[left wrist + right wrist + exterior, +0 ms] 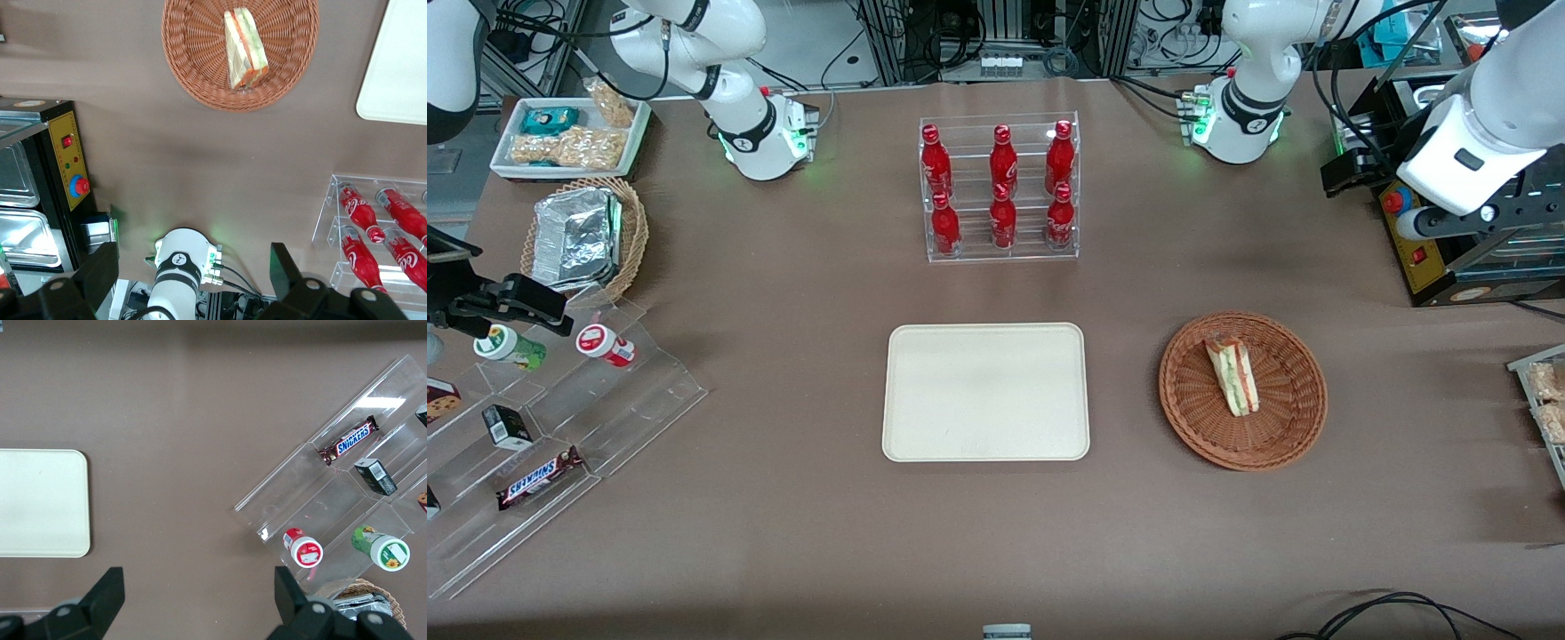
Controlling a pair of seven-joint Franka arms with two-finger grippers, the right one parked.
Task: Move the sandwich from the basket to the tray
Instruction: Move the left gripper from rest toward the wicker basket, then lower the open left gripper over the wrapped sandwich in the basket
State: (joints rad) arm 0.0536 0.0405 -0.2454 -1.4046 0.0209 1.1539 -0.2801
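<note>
While your sandwich (1233, 376) lies in the basket (1193, 418) beside the bare tray (985, 391), your pincer (193, 280) hangs spread wide, holding nothing, above the desk (783, 311).

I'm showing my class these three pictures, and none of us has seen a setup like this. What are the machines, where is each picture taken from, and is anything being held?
Two white robot arms stand at a brown table. One picture looks down from the front; the other two come from cameras on the arms' wrists. The working arm's gripper hangs open and empty, high above the table near the control box. The sandwich lies in the round wicker basket, beside the bare cream tray. A clear rack of red bottles stands farther from the front camera.
</note>
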